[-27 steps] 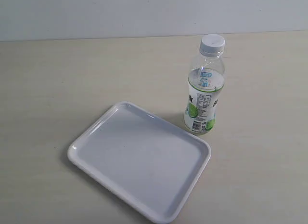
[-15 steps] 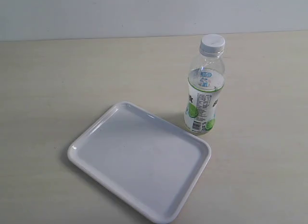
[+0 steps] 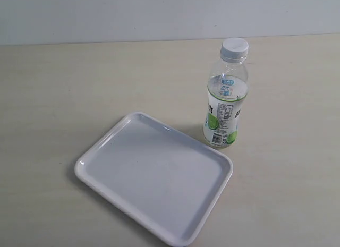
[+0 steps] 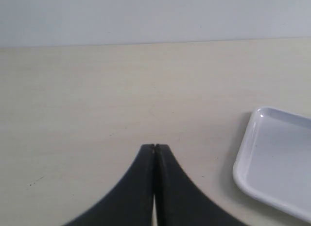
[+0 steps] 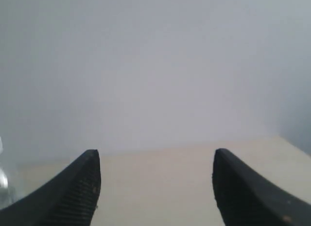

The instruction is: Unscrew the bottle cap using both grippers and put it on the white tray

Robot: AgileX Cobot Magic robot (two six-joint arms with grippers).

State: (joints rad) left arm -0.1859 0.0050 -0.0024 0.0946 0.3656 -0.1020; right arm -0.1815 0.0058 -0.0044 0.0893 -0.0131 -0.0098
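The bottle (image 3: 225, 101) stands upright on the table, just past the far right corner of the white tray (image 3: 154, 175). The white bottle cap (image 3: 234, 47) sits screwed on its neck. Neither gripper shows in the exterior view. In the left wrist view my left gripper (image 4: 155, 147) is shut with nothing between its black fingers, above bare table beside a corner of the white tray (image 4: 252, 158). In the right wrist view my right gripper (image 5: 155, 160) stands open and empty, facing the wall. A sliver of clear plastic (image 5: 3, 184) at that view's edge may be the bottle.
The pale beige table (image 3: 79, 87) runs back to a light grey wall (image 3: 159, 13). Nothing lies on the tray.
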